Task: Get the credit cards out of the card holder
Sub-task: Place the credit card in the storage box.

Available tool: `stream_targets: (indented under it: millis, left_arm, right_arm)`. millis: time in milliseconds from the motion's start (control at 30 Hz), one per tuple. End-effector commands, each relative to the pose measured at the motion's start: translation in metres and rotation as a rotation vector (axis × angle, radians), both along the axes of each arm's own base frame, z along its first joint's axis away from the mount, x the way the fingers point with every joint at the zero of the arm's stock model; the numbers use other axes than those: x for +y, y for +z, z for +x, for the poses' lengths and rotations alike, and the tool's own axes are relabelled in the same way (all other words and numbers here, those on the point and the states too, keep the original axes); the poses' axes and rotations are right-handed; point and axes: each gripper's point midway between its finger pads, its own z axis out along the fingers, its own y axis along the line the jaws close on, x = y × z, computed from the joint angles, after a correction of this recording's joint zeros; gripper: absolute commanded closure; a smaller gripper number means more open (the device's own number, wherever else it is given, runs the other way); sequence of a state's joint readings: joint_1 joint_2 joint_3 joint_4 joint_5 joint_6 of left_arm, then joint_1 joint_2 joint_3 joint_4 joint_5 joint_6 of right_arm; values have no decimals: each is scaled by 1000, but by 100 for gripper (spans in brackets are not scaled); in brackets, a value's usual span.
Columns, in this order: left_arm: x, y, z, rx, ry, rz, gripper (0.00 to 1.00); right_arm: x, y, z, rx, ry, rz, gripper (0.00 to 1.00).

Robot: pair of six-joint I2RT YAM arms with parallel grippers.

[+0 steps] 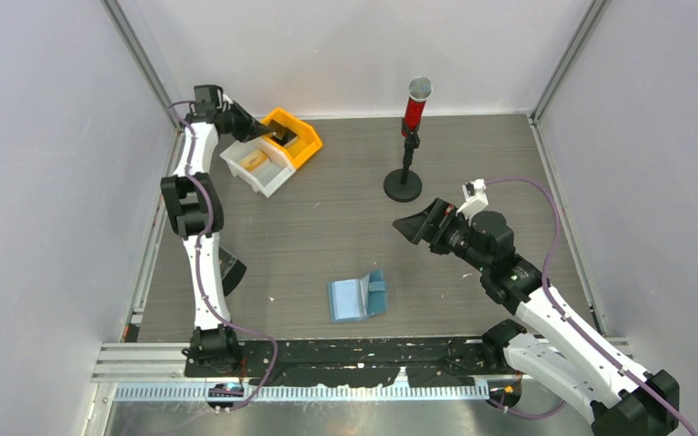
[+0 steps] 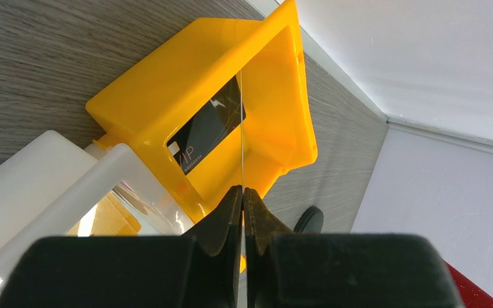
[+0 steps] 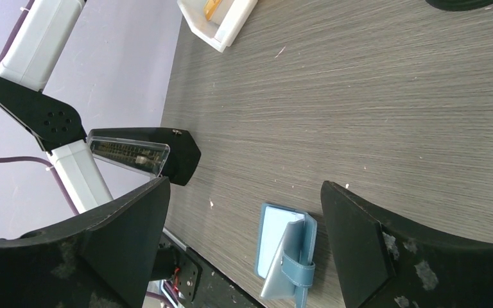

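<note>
The left claw is pinched almost shut at the rim of the orange bin. The dark card lies inside that bin, just past the fingertips. A thin pale line runs up from between them, and I cannot tell what it is. The tan card sits in the white bin beside it. The wallet lies half open on the bench, near the front edge between the arms. The right claw hangs above the bench, jaws wide and holding nothing.
</note>
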State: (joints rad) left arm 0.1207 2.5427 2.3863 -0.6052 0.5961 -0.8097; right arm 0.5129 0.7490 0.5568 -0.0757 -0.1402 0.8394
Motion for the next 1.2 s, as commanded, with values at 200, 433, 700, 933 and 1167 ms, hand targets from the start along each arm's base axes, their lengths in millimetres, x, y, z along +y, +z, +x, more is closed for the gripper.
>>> stream_targets:
  millis: [200, 433, 700, 933, 1167]
  left_arm:
    - [12, 29, 14, -101, 14, -13, 87]
    - [14, 34, 17, -119, 25, -19, 81]
    - [15, 50, 18, -151, 26, -19, 78]
    - [14, 66, 19, -197, 28, -25, 74]
    - [9, 62, 20, -191, 22, -55, 74]
  right_arm:
    - [-1, 29, 10, -80, -25, 19, 5]
    - [-1, 30, 11, -83, -23, 18, 5]
    - [-1, 30, 11, -84, -21, 18, 5]
    - [-1, 29, 11, -82, -20, 15, 5]
    - [-1, 28, 11, -81, -19, 13, 5]
